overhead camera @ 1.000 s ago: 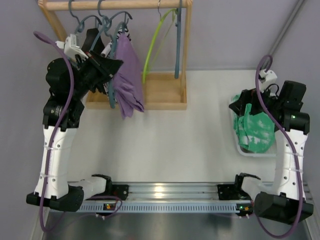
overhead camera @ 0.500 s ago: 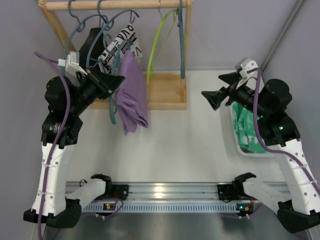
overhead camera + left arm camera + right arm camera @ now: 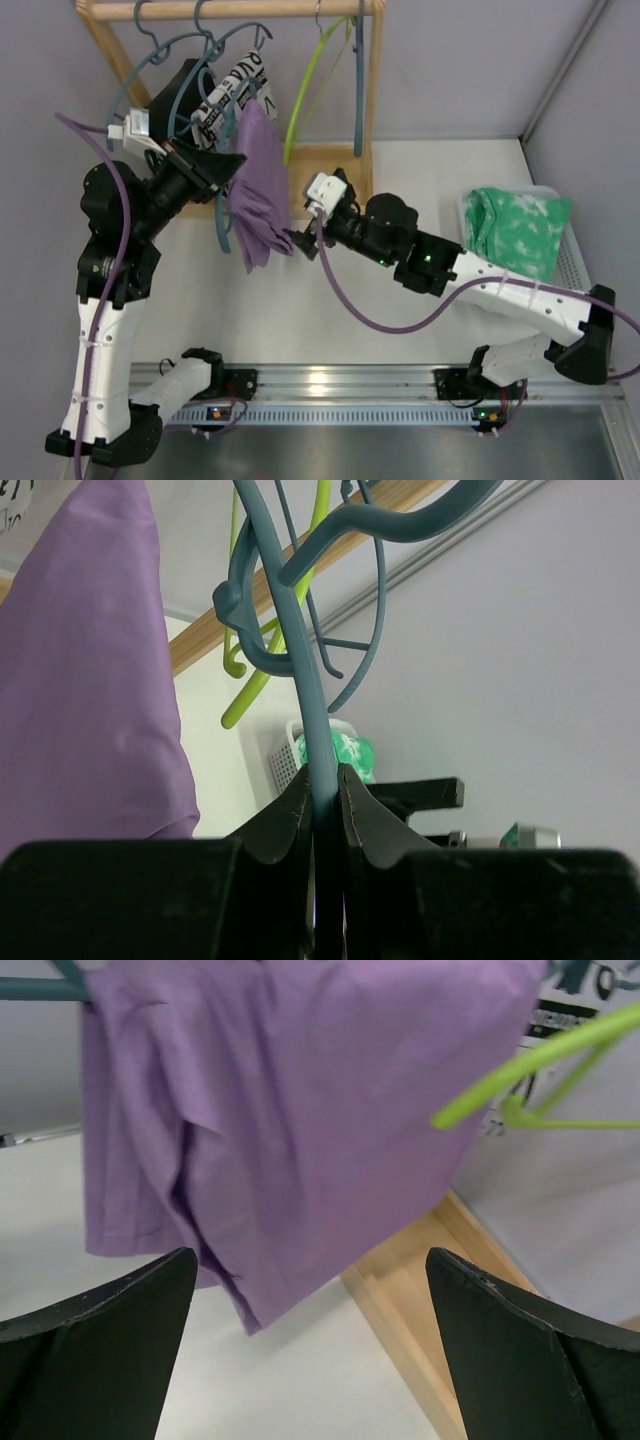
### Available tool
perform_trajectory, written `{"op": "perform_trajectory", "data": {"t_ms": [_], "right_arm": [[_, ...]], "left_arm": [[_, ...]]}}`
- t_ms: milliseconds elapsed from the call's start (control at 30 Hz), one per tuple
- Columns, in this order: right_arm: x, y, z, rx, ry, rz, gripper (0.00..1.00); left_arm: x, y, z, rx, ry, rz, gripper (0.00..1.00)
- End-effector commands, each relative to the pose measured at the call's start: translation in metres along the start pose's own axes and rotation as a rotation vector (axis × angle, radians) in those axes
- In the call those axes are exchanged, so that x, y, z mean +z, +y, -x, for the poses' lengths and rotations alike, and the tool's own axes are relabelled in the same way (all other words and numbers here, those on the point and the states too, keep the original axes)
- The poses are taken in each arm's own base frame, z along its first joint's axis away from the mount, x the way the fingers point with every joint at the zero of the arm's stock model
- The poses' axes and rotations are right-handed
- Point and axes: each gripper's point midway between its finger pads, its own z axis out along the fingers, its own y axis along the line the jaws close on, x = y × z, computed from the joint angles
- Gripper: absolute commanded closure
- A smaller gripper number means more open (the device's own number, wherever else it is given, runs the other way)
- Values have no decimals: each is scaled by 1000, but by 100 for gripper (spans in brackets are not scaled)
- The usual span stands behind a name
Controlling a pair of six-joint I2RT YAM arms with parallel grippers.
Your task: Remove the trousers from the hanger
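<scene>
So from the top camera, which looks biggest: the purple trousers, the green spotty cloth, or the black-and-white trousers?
1. Purple trousers and green spotty cloth: too alike to rank.
2. Black-and-white trousers: smallest, partly hidden.

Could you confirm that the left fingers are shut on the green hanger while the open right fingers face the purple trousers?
Not quite: the left fingers are shut on the blue hanger, not the green hanger, as the left wrist view shows. The open right fingers do face the purple trousers.
</scene>
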Motion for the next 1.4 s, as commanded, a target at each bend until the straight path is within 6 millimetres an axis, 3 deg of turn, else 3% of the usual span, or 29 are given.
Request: {"op": "perform_trajectory", "data": {"t_ms": [0, 233, 367, 633, 1000, 1367], "right_arm": [[6, 7, 77, -37, -216, -59, 1], [34, 44, 68, -31, -201, -33, 1], [44, 45, 64, -42, -193, -61, 3], [61, 65, 47, -72, -179, -7, 6], [76, 58, 37, -120, -167, -52, 10], [66, 44, 27, -127, -141, -69, 13]], "left_arm": [[-16, -40, 27, 62, -119, -133, 100], [-11, -28, 25, 45, -113, -93, 100], [-12, -31, 26, 41, -117, -97, 100], [-4, -26, 23, -11, -98, -86, 100], [-3, -29, 25, -18, -95, -93, 100], [-4, -31, 24, -7, -91, -99, 100]]}}
